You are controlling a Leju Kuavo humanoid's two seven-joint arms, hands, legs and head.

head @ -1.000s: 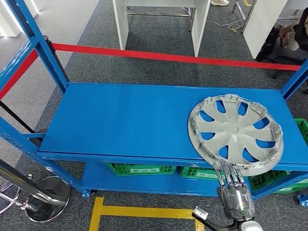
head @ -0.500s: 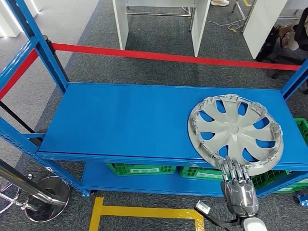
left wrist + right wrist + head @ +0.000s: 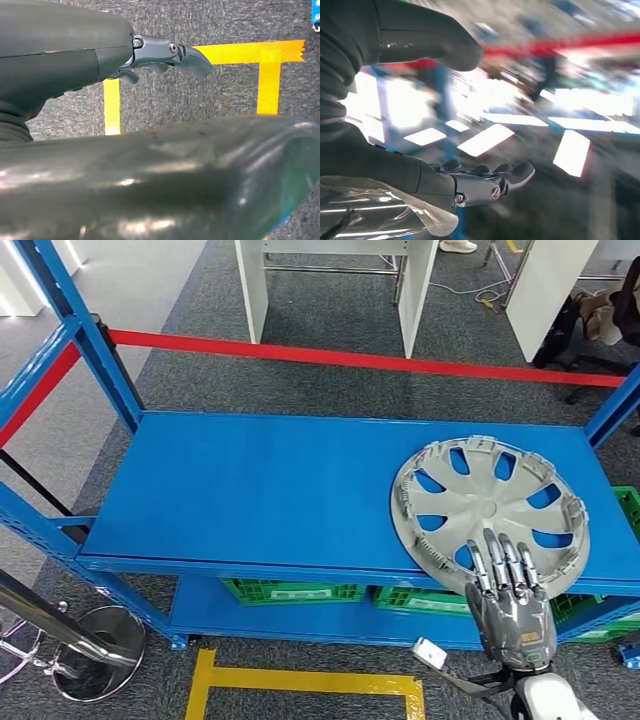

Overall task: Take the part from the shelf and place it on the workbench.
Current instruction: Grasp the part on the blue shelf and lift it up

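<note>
Head view: the silver hubcap (image 3: 490,515) lay flat at the right end of the blue shelf (image 3: 249,490), its near rim overhanging the shelf's front edge. The right hand (image 3: 512,610) had risen from below that edge within the last second, and its fingers (image 3: 500,558), straight and slightly spread, now overlapped the hubcap's near rim. Whether they touched it could not be told, and nothing was held. The hubcap had not shifted on the shelf. Green crates (image 3: 294,592) sat on the level beneath, and yellow floor tape (image 3: 302,680) ran in front of the shelf.

Left wrist view: the left hand (image 3: 166,55) hung over grey carpet and yellow tape, away from the shelf, with fingers loosely extended and nothing between them.

Right wrist view: the picture was smeared by motion. The right hand's fingers (image 3: 490,182) reached out nearly straight and side by side, with the thumb (image 3: 433,42) set well apart across a wide gap that held nothing.

The rise suggested the reach was nearly over and the grasp on the rim was due next. The hubcap had yet to leave the shelf, so the carry to the workbench lay ahead.
</note>
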